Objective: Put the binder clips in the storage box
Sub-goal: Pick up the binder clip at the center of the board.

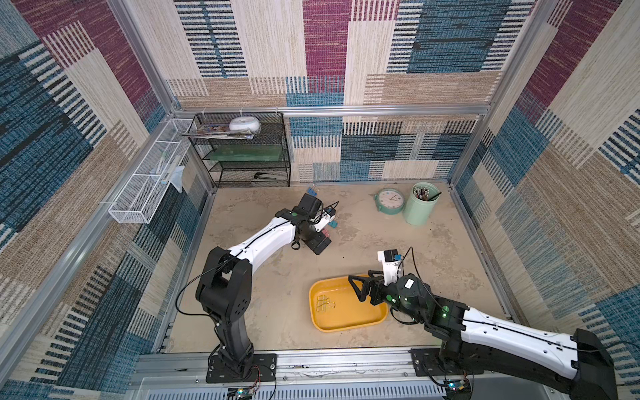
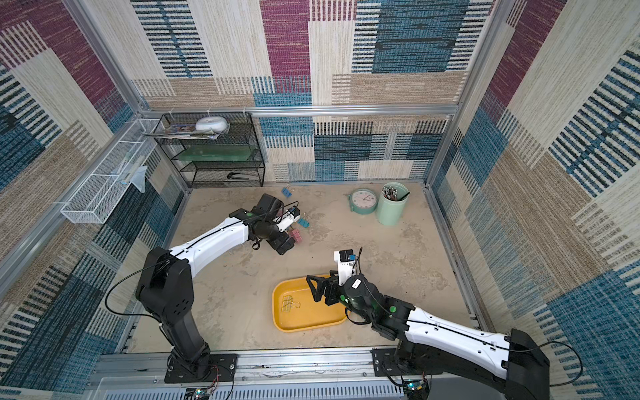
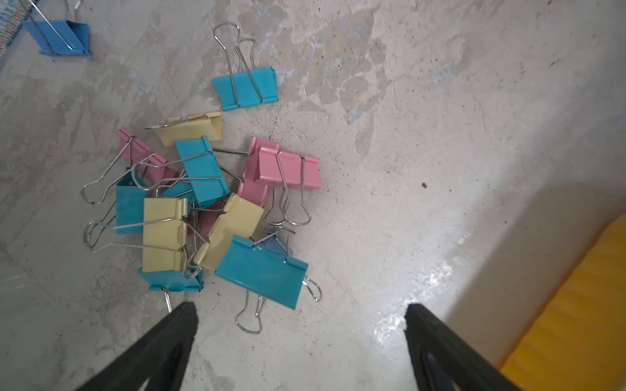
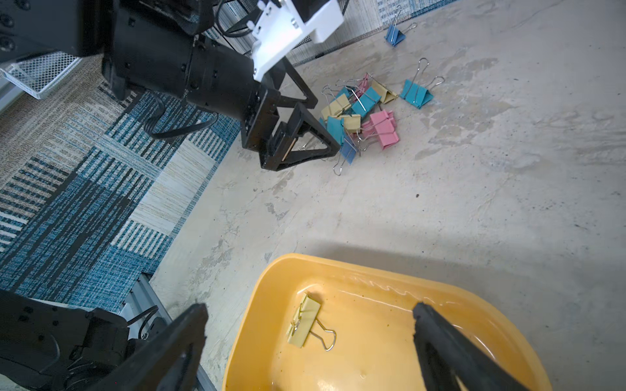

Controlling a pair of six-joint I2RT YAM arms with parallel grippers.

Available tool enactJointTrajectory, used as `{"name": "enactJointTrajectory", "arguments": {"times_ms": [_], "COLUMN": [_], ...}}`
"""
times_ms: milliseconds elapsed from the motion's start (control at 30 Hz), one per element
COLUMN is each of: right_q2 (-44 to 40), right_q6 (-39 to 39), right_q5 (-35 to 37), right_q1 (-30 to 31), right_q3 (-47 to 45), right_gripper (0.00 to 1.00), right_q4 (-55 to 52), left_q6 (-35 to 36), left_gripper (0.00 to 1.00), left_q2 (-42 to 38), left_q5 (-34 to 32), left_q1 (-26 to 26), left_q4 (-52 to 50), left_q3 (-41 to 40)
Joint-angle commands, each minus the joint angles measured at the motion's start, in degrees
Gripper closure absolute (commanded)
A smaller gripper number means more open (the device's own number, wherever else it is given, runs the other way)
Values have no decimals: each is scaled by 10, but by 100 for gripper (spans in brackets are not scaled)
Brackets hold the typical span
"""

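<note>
A heap of binder clips (image 3: pixel 203 210) in teal, yellow and pink lies on the table, with one teal clip (image 3: pixel 245 88) just beyond it and a blue clip (image 3: pixel 57 37) farther off. My left gripper (image 3: pixel 300 309) stands open right at the heap's near edge, holding nothing. In both top views the left arm hides most of the heap (image 4: pixel 362 111). The storage box (image 1: pixel 346 325) is a yellow tray nearer the front. One yellow clip (image 4: pixel 305 325) lies loose on its floor. My right gripper (image 4: pixel 309 308) hovers open over the tray to the right of that clip, empty.
A mint-green pen cup (image 1: pixel 420 204) and a round clock (image 1: pixel 390 201) stand at the back right. At the back left are a black mesh shelf (image 1: pixel 249 152) and a white wire basket (image 1: pixel 149 183) on the wall rail.
</note>
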Motion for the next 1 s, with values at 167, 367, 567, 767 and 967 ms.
{"name": "enactJointTrajectory", "arguments": {"times_ms": [167,367,567,767,967], "right_q2": [9,18,26,23,7], "right_q6": [-9,1,4,8,30], "right_q5": [25,29,32,37,49], "right_q1": [-1,-1,-1,-3,-34], "right_q3": [25,21,23,13,-16], "right_gripper": [2,1,1,1,0], "right_q4": [-6,1,3,12,30], "left_q6": [67,63,50,11,-63], "left_gripper": [2,15,31,40,46], "left_q2": [80,108,121,95,18], "left_q5": [33,16,-9,-5,28], "left_q1": [16,23,23,21,4], "left_q4": [-74,-74,-73,-53,-4], "left_q3": [73,81,91,80,25]}}
